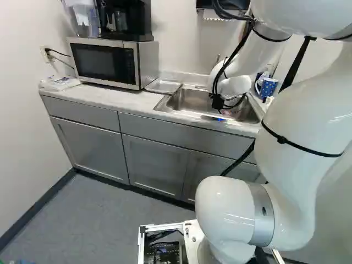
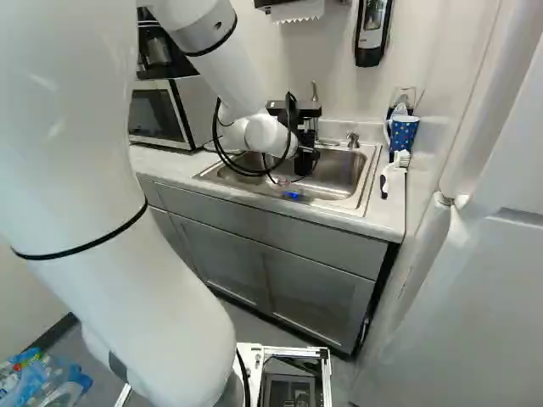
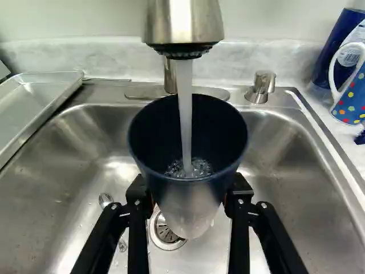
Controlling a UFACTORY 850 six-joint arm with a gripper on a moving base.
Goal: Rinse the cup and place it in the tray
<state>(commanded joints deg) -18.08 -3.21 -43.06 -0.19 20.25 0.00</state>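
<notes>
Marble-patterned countertop (image 2: 386,216) surrounds the steel sink (image 3: 63,188) beneath the gripper (image 3: 190,197), whose two fingers clamp the cup (image 3: 188,134) upright under the faucet (image 3: 183,25). Rinsing seems in hand; next, likely tip out the water, then carry it to the tray (image 3: 34,105) beside the gripper.

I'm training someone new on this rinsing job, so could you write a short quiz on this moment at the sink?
1. True or false: the gripper holds the cup under the running faucet.
2. Where does the polka-dot mug stand?
A) On the microwave
B) On the counter
C) In the metal tray
3. Fill in the blank: the spoon lies in the ____, near the drain.

Key: 1. True; 2. B; 3. sink
</notes>
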